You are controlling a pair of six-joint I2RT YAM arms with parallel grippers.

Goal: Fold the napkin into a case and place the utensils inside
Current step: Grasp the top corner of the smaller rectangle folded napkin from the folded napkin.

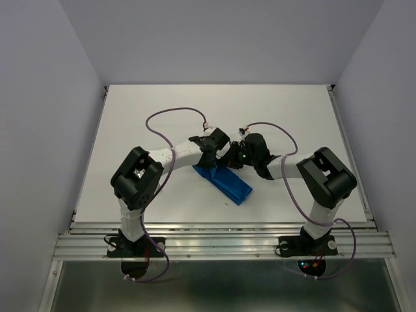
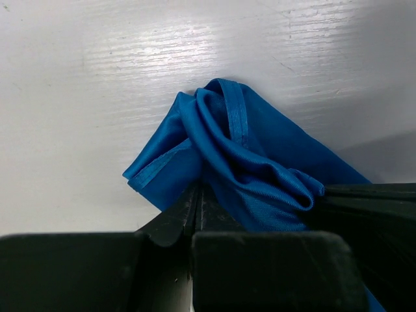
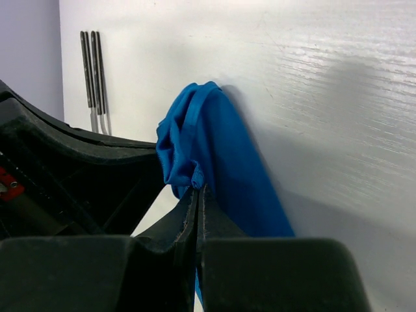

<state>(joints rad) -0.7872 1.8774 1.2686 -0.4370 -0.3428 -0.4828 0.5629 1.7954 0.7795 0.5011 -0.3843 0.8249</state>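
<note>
**Napkin** (image 1: 229, 184): lies on the bench (image 1: 292, 117) near the middle, between the two arms. It is a narrow blue band running diagonally. Its far end is bunched up where both arms meet. It is not yet a tidy case.

**Left fingers** (image 2: 197, 207): pressed together, with only a thin seam between them. The left wrist view shows the napkin (image 2: 260, 162) gathered in loose folds right at the tips, with a hemmed edge trailing off to the left. This reads as a pinch on the cloth, though the bite itself is hidden.

**Right fingers** (image 3: 198, 208): closed tight, with a hemmed fold of the napkin (image 3: 208, 143) caught at the very tip. The rest of the cloth drapes away from the tip over the bench.

**Utensils** (image 3: 95, 71): thin metal shafts lying side by side on the bench, well apart from the cloth. They show only in the right wrist view, and I cannot tell knife from fork there.

**Handling (judgement):**
- The cloth is thin, light and limp, so any unsupported span will sag and crease.
- A fold should keep only if it is laid flat.
- The bench is smooth, so dragging one end probably slides the whole piece.
- The best hold is the stitched hem at a corner, which is thicker and less likely to slip out.
- Holding two corners together keeps an edge taut.
- A pinch in mid-cloth risks catching several layers and shutting the pocket mouth.
- The utensils look rigid, slick and low against the bench, so they are best taken across the handle.
</note>
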